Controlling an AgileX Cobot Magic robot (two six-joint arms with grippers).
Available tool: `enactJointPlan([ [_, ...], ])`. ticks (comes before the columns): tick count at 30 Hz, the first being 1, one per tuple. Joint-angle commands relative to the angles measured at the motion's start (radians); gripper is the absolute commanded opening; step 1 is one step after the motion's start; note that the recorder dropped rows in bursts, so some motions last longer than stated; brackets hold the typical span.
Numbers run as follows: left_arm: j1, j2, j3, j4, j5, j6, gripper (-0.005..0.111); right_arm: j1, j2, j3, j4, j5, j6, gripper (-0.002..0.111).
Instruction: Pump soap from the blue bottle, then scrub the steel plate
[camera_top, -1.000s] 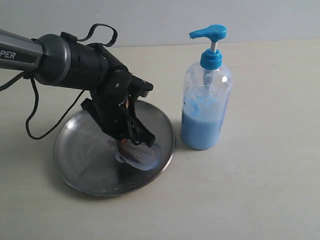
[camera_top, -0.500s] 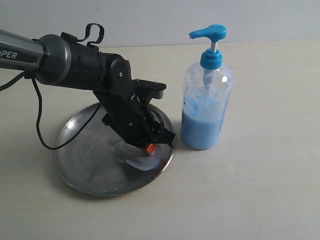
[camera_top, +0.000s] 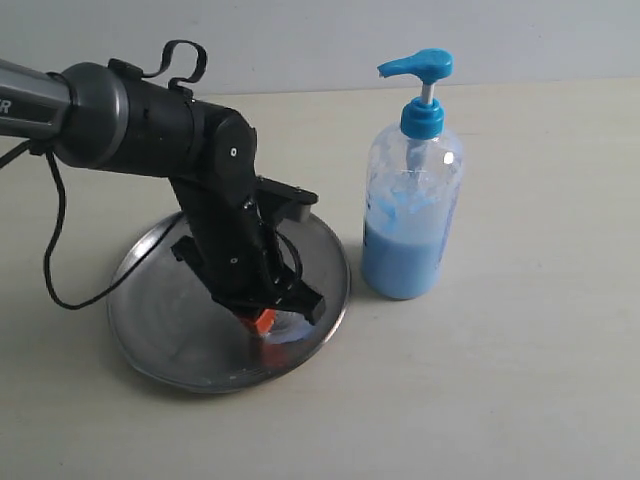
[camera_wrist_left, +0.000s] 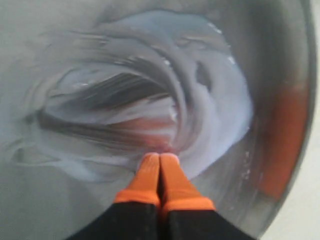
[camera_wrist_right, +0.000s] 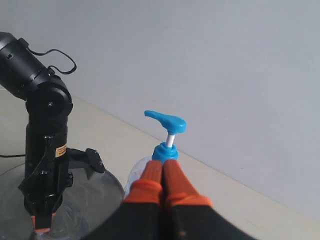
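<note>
The round, shallow, silver-grey steel plate (camera_top: 150, 330) lies flat on the pale beige table (camera_top: 520, 380). Just beside it, on its right in the exterior view, stands the tall clear plastic bottle (camera_top: 412, 240) with the bright blue pump head (camera_top: 420, 66), about half full of light blue liquid. The rim of the plate comes very near to the foot of the bottle, and I see only a thin gap between them.

The left gripper (camera_wrist_left: 160, 162) is down on the plate. Its two orange fingertips are pressed together with nothing between them, and they touch the metal inside a pale blue, creamy smear of soap (camera_wrist_left: 215, 95). The smear sits on the part of the plate nearest to the bottle, close to the rim. The rest of the plate looks mostly bare.

The right gripper (camera_wrist_right: 161, 167) is also closed and empty. It hangs in the air, and its own camera looks sideways at the pump head. It does not appear in the exterior view.

I think the danger is in the plate, because nothing holds it. The fingertips press near the rim, so a strong push there can lift the opposite edge, or can slide the plate over the smooth table until it hits the bottle. The soap also makes the metal slippery, so the tips can slip over the rim. If the strokes stay in this one spot, the far side will probably remain unscrubbed.
</note>
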Motion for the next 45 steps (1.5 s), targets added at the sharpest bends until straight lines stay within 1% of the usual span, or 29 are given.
enactJointPlan([
  [1,-0.001,-0.092,0.004,0.090,-0.004,-0.086,0.000,0.002,0.002,0.003,-0.009,0.006,-0.003,0.000],
  [11,-0.001,-0.312,0.004,0.104,-0.034,-0.126,0.000,0.002,0.130,0.003,-0.008,0.032,-0.003,0.000],
  [16,-0.001,-0.429,0.044,0.110,-0.056,-0.133,0.000,0.002,0.209,0.003,-0.006,0.046,0.005,0.000],
  [27,-0.001,-0.711,0.235,0.124,-0.127,-0.153,0.000,0.002,0.348,0.001,0.009,0.063,0.077,0.000],
  [36,-0.001,-0.976,0.411,0.126,-0.225,-0.153,0.000,0.002,0.379,0.001,0.052,0.059,0.077,0.000],
  [45,-0.001,-1.225,0.559,0.176,-0.304,-0.153,0.000,0.002,0.397,-0.024,0.172,0.104,0.058,0.000],
])
